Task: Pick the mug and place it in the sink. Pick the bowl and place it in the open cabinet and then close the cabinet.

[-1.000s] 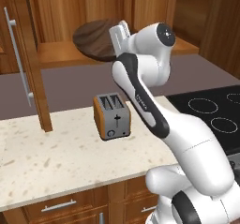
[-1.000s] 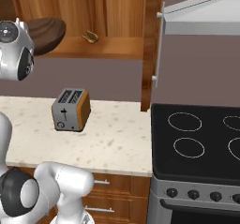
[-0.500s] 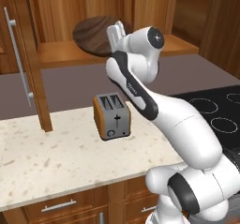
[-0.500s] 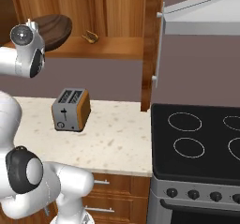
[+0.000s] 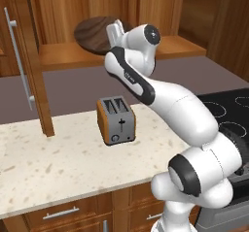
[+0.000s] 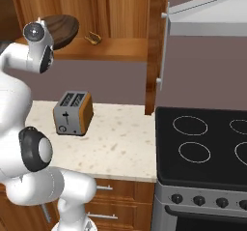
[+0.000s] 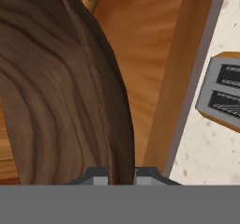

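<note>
bowl [image 6: 65, 28] held tilted in gripper at open cabinet [image 6: 120, 49], behind arm's wrist | small tan item [image 6: 93, 38] just right of bowl | toaster [image 6: 74, 112] on speckled counter [image 6: 120, 138] below | stove [image 6: 205, 148] at right

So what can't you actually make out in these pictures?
- Pincer grip: in the hand view the grey band cuts off the fingertips pinching the bowl rim.
- Whether the bowl rests on the cabinet shelf: in the left base view, the arm covers its edge.
- Small tan object on the shelf: too small in the right base view.
</note>
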Available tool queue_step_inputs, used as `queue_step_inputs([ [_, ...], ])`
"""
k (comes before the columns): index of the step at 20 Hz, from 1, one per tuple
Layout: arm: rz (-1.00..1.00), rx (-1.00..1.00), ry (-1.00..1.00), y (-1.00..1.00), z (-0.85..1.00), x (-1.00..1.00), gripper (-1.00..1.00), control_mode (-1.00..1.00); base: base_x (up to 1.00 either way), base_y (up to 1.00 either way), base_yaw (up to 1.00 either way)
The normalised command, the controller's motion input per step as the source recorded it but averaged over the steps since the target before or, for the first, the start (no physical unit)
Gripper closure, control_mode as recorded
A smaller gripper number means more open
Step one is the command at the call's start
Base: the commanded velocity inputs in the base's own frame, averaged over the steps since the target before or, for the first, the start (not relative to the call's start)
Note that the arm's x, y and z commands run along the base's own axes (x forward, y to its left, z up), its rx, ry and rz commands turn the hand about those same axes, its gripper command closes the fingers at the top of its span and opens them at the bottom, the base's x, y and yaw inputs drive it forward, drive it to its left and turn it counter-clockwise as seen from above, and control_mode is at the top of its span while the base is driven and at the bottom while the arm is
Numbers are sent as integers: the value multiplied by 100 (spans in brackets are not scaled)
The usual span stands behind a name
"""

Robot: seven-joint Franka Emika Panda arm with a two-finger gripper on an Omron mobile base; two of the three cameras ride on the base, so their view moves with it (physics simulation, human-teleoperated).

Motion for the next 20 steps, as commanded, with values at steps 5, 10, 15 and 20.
queue_step_inputs([
  [5,0,0,1,15,0,45,100,-100,0,0,0],
  [10,0,0,1,15,-6,44,100,-100,0,0,0],
  [15,0,0,0,21,-17,46,100,-100,0,0,0],
  [20,0,0,0,20,-24,47,100,-100,0,0,0],
])
